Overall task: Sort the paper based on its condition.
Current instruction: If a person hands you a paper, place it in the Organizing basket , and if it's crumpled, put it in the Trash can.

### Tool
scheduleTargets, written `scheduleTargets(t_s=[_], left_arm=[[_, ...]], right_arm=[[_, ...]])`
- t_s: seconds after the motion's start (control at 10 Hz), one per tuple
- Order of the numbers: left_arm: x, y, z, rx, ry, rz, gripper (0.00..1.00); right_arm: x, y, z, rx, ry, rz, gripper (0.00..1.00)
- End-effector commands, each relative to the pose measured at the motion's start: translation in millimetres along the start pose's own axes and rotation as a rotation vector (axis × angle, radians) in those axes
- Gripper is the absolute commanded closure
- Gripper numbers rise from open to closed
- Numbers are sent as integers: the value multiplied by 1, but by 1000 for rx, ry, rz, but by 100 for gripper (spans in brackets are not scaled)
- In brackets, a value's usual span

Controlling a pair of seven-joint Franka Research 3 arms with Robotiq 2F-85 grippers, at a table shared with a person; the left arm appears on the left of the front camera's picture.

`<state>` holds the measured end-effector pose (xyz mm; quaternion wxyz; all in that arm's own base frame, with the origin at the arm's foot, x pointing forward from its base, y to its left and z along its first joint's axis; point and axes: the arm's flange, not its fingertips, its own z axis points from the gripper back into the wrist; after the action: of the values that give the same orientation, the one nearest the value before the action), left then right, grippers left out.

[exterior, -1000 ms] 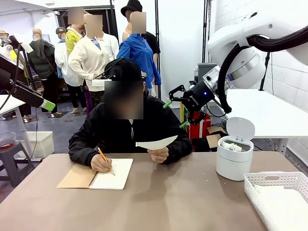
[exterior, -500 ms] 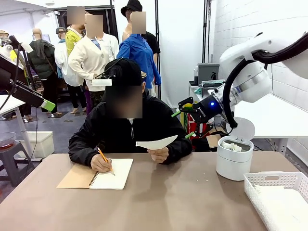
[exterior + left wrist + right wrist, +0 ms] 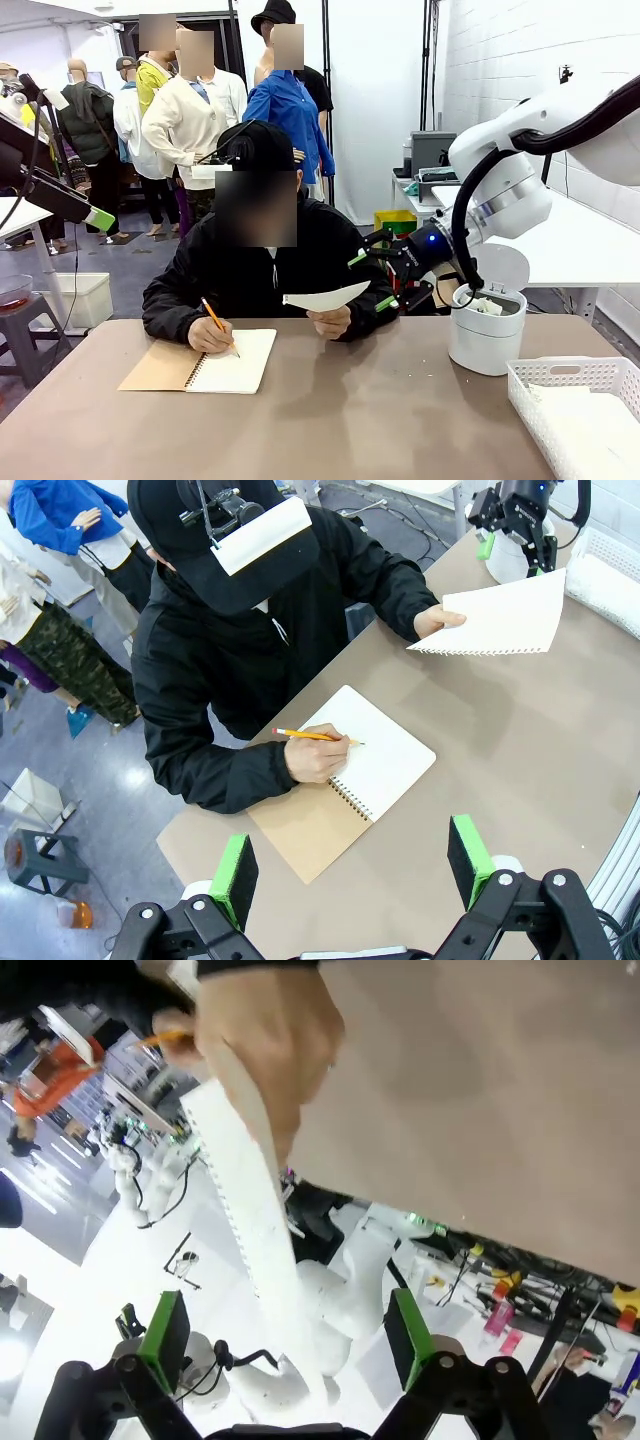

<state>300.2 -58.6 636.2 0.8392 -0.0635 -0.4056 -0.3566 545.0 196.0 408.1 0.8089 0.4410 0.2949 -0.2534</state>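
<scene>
A smooth sheet of paper is held up over the brown bench by the person's hand at the centre of the front view, its free edge pointing toward picture right. The right gripper is seen just right of that sheet, above the bench, its green-padded jaws spread wide and holding nothing. A white bin with its lid raised stands at centre right, crumpled white wads showing at its mouth; a white basket sits at the lower right corner.

The left wrist view looks down from above: the torn, perforated edge of the sheet is shown at upper right, and the person's other hand is seen holding an orange pencil on the blank page of an open notebook with a brown cover. The left gripper is seen at the bottom of that frame, its jaws wide apart and empty.

In the right wrist view the sheet is seen edge-on, running down from the person's hand to a place between the gripper's own fingers, neither pad touching it.
</scene>
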Motion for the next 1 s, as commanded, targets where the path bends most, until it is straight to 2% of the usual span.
scheduleTargets(t_s=[0.0, 0.4, 0.5, 0.9], left_arm=[[0, 0, 0, 6, 4, 1, 0], [0, 0, 0, 6, 4, 1, 0], [0, 0, 0, 6, 4, 1, 0], [0, 0, 0, 6, 4, 1, 0]], right_arm=[[-1, -1, -12, 15, 48, -34, 0], [9, -8, -39, 58, 84, -27, 0], [12, -10, -44, 74, 104, 22, 10], [18, -9, -45, 119, 101, 17, 88]])
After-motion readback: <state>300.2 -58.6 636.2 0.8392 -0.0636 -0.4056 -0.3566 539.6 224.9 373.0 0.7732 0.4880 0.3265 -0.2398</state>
